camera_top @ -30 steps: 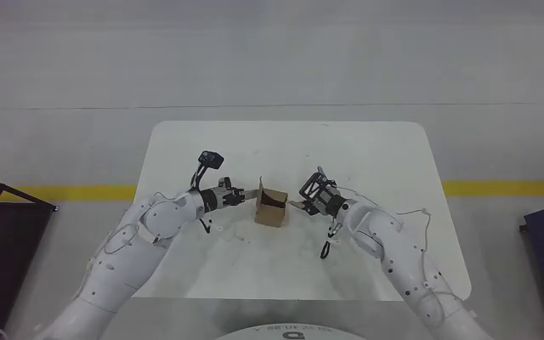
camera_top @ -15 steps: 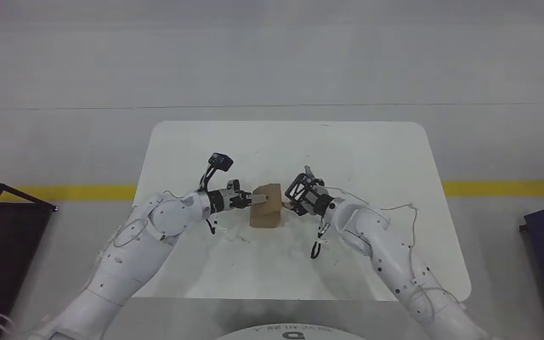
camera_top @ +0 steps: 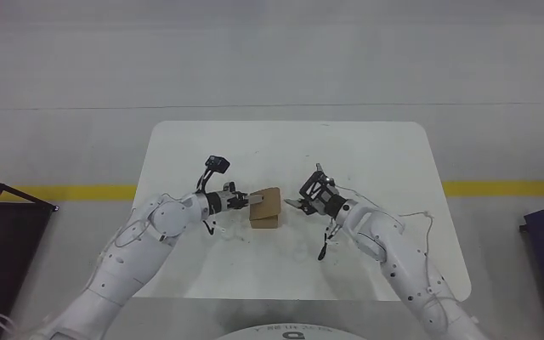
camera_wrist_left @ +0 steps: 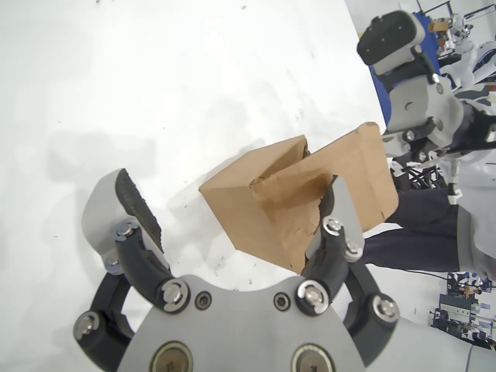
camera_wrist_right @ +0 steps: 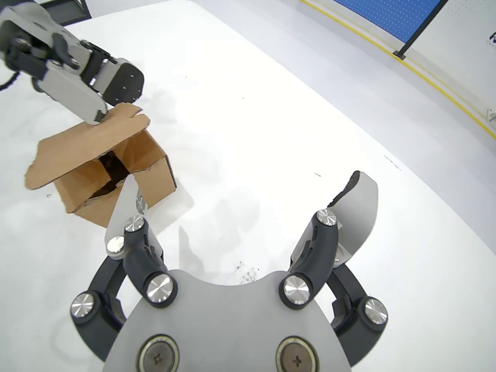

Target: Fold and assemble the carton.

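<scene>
A small brown cardboard carton (camera_top: 266, 208) is seen near the middle of a white table (camera_top: 374, 153), between two grippers. The left gripper (camera_wrist_left: 232, 183) is spread wide, with one finger laid against a top flap (camera_wrist_right: 85, 145). The right gripper (camera_wrist_right: 244, 187) is also spread, just beside the carton but apart from it. The board is thin, matte, creased and ragged-edged, and the boxy top is partly open. If the flap is pushed harder, the light carton could be slid or tipped, or the flap crumpled.
</scene>
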Robot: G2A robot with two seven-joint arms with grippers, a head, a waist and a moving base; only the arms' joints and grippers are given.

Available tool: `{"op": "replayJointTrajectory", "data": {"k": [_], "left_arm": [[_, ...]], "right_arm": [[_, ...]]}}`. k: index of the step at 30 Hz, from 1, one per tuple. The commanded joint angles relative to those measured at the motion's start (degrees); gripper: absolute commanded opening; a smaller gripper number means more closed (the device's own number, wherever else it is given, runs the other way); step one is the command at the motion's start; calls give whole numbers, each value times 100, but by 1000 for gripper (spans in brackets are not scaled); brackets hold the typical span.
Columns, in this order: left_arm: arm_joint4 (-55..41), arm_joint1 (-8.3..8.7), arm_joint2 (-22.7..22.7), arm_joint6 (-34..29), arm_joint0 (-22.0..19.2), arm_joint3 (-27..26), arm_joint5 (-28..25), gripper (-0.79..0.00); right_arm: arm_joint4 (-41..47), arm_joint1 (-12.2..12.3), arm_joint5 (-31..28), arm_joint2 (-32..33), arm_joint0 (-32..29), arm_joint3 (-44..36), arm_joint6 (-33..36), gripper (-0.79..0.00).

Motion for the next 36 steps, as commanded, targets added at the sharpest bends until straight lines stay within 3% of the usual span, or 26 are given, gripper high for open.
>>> {"op": "replayJointTrajectory", "data": {"k": [1, 13, 27, 36], "left_arm": [[8, 8, -25, -10, 35, -7, 5, 0], [26, 3, -27, -12, 68, -4, 58, 0], [40, -10, -5, -34, 57, 45, 81, 0], [39, -8, -43, -31, 61, 45, 73, 0]], "right_arm": [[-64, 14, -79, 12, -77, -98, -52, 0], [124, 51, -217, 232, -306, -161, -357, 0], [76, -69, -182, -274, 157, 285, -103, 0], [192, -2, -145, 145, -96, 102, -436, 0]]}}
